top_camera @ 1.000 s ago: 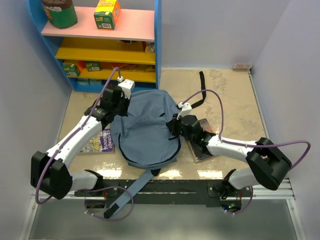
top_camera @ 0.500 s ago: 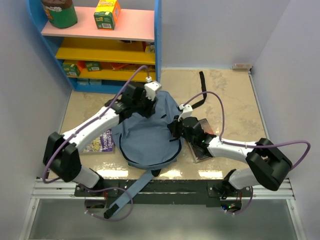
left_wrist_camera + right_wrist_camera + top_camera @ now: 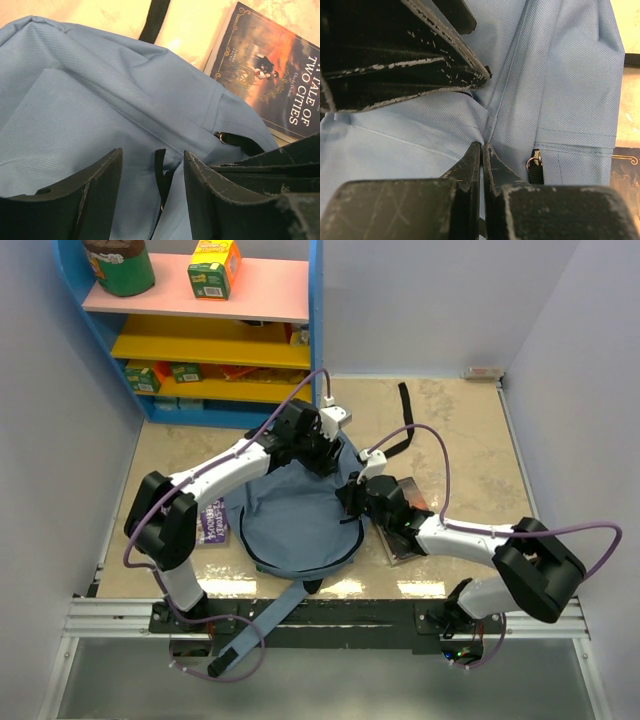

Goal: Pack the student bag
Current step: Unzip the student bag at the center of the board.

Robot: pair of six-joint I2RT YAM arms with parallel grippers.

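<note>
The slate-blue student bag point(image 3: 295, 515) lies flat in the middle of the table. My left gripper point(image 3: 325, 455) hovers over its upper right part, open. In the left wrist view a thin black zipper cord point(image 3: 160, 175) lies between the two fingers point(image 3: 97, 195) of the left gripper point(image 3: 152, 170), untouched by either. My right gripper point(image 3: 352, 498) sits at the bag's right edge. The right wrist view shows the right gripper point(image 3: 482, 150) shut on a fold of the bag's fabric point(image 3: 560, 75) along a seam. A small metal ring on a black tab point(image 3: 535, 165) shows just to the right.
A book, "A Tale of Two Cities" point(image 3: 272, 80), lies right of the bag, partly under the right arm point(image 3: 405, 540). A colourful printed item point(image 3: 208, 522) lies by the bag's left side. A black strap point(image 3: 404, 400) trails behind. A blue shelf unit point(image 3: 215, 330) stands at the back left.
My left arm has swung right, from the bag's left side to its upper right, and its gripper has gone from shut to open. The right arm has stayed put.
</note>
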